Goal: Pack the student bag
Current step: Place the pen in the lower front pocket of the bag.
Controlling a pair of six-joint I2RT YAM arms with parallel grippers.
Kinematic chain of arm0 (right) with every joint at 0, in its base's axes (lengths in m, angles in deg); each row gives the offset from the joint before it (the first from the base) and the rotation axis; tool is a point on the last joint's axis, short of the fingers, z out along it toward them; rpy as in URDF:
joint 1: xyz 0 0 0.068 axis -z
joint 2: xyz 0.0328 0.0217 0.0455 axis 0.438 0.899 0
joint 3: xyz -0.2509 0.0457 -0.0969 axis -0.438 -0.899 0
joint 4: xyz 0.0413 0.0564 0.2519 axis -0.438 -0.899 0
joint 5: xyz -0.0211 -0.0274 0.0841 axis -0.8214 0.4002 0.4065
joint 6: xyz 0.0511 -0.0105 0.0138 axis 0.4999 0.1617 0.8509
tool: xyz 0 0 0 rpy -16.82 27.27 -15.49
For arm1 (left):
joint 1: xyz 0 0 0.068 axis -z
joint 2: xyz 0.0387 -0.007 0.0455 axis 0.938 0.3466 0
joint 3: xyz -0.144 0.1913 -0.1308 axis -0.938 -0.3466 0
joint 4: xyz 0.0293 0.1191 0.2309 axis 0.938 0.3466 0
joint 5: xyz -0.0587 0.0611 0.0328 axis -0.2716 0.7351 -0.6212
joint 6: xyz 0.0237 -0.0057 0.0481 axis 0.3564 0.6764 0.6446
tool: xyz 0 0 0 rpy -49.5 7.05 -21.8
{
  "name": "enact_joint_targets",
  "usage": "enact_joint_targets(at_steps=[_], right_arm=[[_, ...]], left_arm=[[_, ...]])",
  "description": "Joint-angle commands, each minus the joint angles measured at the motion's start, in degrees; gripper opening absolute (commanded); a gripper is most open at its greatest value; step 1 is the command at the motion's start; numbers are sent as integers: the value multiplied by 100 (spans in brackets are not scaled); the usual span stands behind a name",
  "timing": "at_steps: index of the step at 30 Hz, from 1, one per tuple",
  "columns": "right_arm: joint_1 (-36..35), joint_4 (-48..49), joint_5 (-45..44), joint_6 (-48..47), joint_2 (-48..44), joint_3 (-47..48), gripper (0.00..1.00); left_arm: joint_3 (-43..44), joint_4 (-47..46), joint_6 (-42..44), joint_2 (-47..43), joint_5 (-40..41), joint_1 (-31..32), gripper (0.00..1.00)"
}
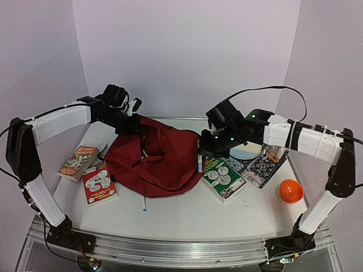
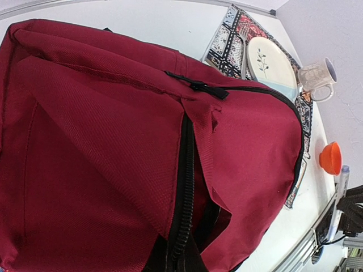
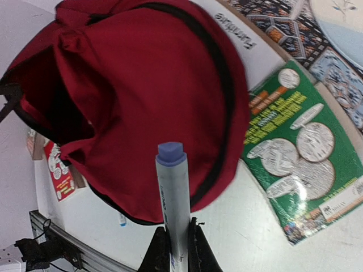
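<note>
1. Student bag: dark red with black zips. It lies slumped at the centre of the bench, between the 2 arms. In the left wrist view 1 zip gapes, with dark lining behind it.
2. Left gripper: set against the bag's fabric at its 11 o'clock corner. Its fingers are at the bottom of the wrist view, pressed together on the bag's zip edge.
3. Right gripper: at the bag's 3 o'clock edge, with both fingers pinching a marker. The marker has a pale barrel and a blue cap, and it points out over the red fabric.
4. Green book: lies flat just beside the bag at 4 o'clock, with coins on its cover.
5. Red book: lies flat near the bag at 8 o'clock.
6. Thicker book: at 9 o'clock, just beside the red book.
7. Patterned placemat: at 3 o'clock, past the right arm. It carries a pale plate and a glass mug.
8. Orange cup: on the bench at 4 o'clock, well apart from the bag.
9. Thin pen: at 6 o'clock, just beside the bag's lower edge.
</note>
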Motion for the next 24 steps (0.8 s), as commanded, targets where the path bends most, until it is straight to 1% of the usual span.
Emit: enact_joint_targets(at_steps=[1, 3, 7, 12, 14, 20, 24], right_arm=[[-169, 579, 259, -335, 572, 778, 0], [-184, 763, 514, -383, 813, 1038, 0], [-220, 1068, 641, -413, 1318, 1520, 0], [-233, 1590, 1091, -403, 1986, 2112, 0], [-251, 1650, 1180, -402, 2270, 2406, 0], [-256, 1725, 1413, -372, 2872, 2888, 0], [-256, 1731, 1283, -334, 3078, 3067, 0]], left_arm=[[210, -216, 8, -375, -435, 109, 0], [214, -219, 3, -392, -498, 136, 0], [214, -222, 3, -421, -632, 163, 0], [249, -223, 4, -375, -745, 204, 0], [280, -222, 0, -368, -780, 215, 0], [377, -240, -32, -396, -909, 273, 0], [372, -251, -35, -394, -1063, 336, 0]])
